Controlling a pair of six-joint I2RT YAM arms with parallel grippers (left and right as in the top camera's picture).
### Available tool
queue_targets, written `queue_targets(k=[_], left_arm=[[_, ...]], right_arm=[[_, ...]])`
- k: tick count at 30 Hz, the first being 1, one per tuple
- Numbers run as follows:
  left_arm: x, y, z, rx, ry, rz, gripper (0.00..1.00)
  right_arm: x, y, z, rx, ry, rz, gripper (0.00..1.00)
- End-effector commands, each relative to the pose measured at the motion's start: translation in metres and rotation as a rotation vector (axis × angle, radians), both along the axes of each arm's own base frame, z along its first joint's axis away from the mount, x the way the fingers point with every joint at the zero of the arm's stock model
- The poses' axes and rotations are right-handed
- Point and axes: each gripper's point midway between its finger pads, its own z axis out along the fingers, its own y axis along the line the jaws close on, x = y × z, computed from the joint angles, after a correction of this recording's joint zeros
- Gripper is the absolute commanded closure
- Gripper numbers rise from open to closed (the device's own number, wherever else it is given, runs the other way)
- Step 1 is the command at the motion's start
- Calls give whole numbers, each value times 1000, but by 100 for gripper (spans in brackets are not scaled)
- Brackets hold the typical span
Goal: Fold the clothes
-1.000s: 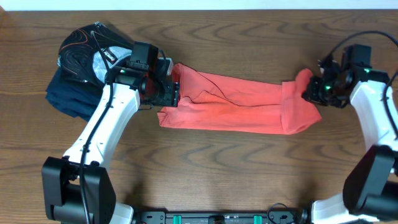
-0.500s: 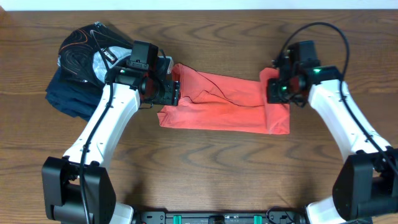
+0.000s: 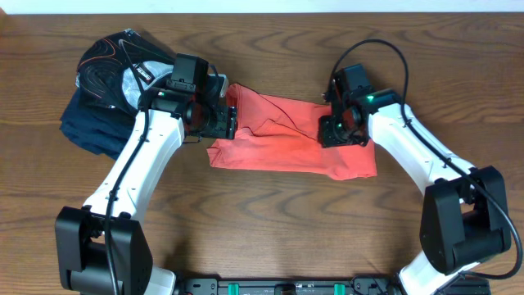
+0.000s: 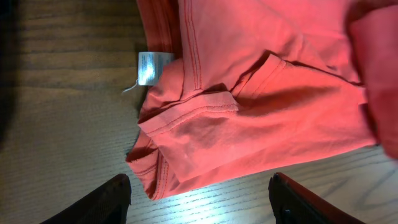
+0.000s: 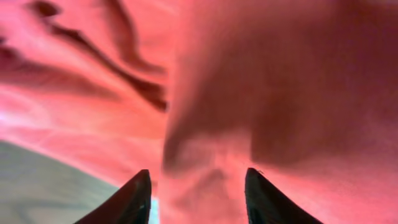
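The coral-red T-shirt (image 3: 278, 141) lies as a long band across the middle of the table, its right end folded over to the left. My right gripper (image 3: 334, 131) is opening to release that folded end above the shirt's right part; in the right wrist view the fabric (image 5: 249, 74) fills the frame and bunches between the fingers (image 5: 196, 199). My left gripper (image 3: 225, 121) is open at the shirt's left end. In the left wrist view its fingers (image 4: 199, 205) are spread over bare wood just off a sleeve hem (image 4: 186, 124). The lettering is hidden.
A pile of navy/black garments (image 3: 94, 127) with a grey-white patterned piece (image 3: 110, 65) on top lies at the far left, behind my left arm. A white care label (image 4: 151, 67) shows at the shirt's collar end. The table's far edge runs along the top.
My right gripper has carried the shirt's right end leftward, from the table's right side to over the shirt's middle-right, folding it over. The left arm has not moved.
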Motion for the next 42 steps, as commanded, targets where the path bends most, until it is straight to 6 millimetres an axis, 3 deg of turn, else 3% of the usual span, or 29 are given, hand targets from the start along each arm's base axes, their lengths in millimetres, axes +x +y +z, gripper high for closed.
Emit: queue_targets(k=[1,5,8,10,16,21,24,27,30,33,34,36,38,42], left_arm=[[5,1,10,4,-30,0,27],[5,1,10,4,-30,0,27],[5,1,10,4,-31,0,27],[5,1,10,4,-31,0,27],[6,1,10,3,-35,0,27],[6,1,10,3,-34,0,27],[6,1,10,3,-34,0,27],[6,1,10,3,-34,0,27],[5,1,10,4,-30,0,27],[3,2,9,7,-19,0,27],[2,2,8,7,-15,0,27],[1,2,8,8,-12,0,27],[1,2,8,8,-13,0,27],[1,2,8,8,-13,0,27]], right_arm=[[9,11,34,124,-51,4,51],[9,-17,47,100,-68,-43,53],[-8,-26,40,73,3,-18,76],[-21,-25,33,60,47,6,79],[-44,-4,2,61,94,8,96],[-52,20,-36,155,120,-168,99],[-46,40,-49,262,118,-286,99],[-24,62,-47,372,7,-274,99],[-5,78,-23,448,-110,-169,98],[6,84,11,511,-183,-70,91],[9,82,20,513,-198,-67,85],[14,74,36,511,-214,-79,62],[19,63,44,482,-220,-115,53],[30,39,34,351,-255,-199,50]])
